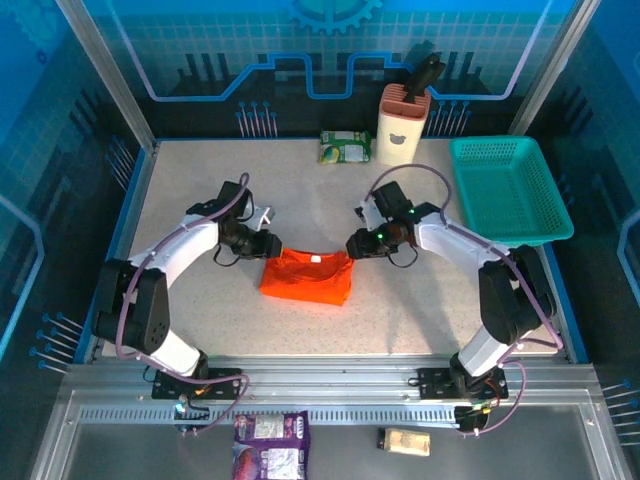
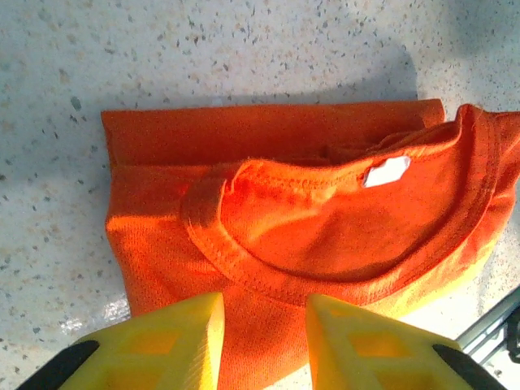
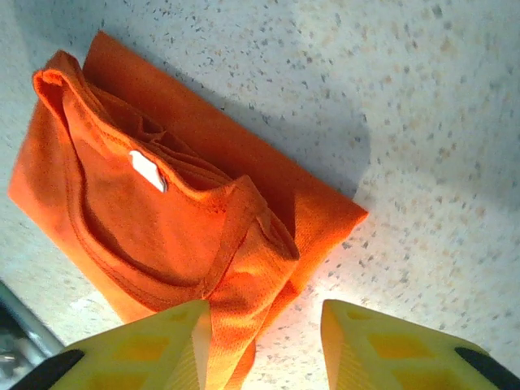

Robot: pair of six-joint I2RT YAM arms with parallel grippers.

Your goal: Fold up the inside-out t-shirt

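The top external camera looks down from high behind the arm bases (image 1: 195,378), far enough back to take in the whole bench (image 1: 200,320). Each wrist camera looks steeply down, close above the bench. One looks past the left end effector (image 2: 264,313), the other past the right end effector (image 3: 264,321). All three views share the orange t-shirt (image 1: 307,277) and its collar label (image 2: 386,171).

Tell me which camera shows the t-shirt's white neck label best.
Left wrist: the white label shows large and face-on against the t-shirt. The right wrist view shows it smaller and slanted; the top view, a tiny white speck.
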